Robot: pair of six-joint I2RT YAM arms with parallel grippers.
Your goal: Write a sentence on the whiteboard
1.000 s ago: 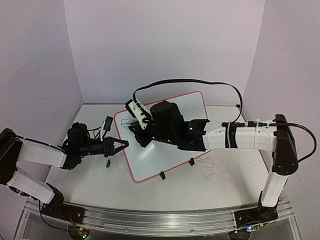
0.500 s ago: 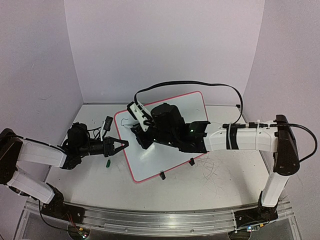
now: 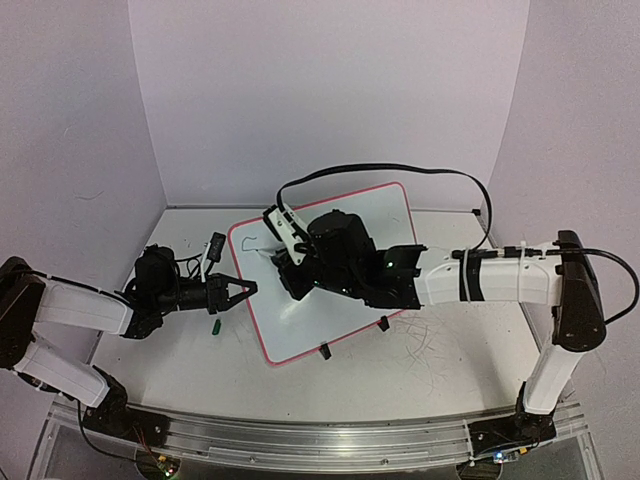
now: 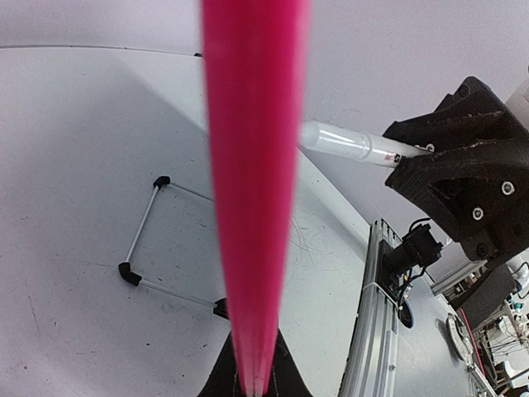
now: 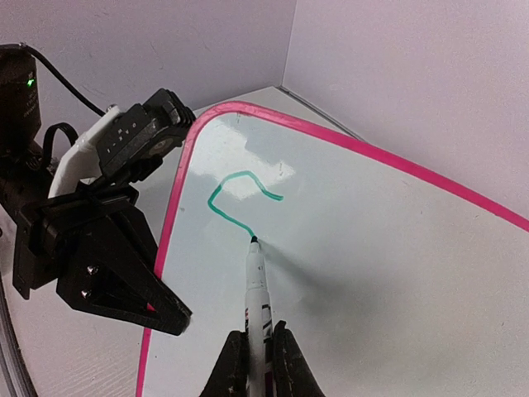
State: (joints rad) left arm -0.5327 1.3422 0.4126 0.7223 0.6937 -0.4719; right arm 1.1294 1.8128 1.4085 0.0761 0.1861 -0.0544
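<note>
Green stroke (image 5: pixel 231 223) straight ahead of right jaws, clamped on marker (image 5: pixel 257 289) along their axis; left jaws pinching whiteboard rim (image 4: pixel 254 165)

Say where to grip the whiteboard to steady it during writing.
Pinch the whiteboard by its thin pink rim, left edge, coming in level from the left, as the left end effector does. The rim fits between its jaws; that edge is clear of the marker.

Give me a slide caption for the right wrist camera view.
Right claw holds a marker, tip at the end of a green stroke on the whiteboard; left claw clamps the rim.
</note>
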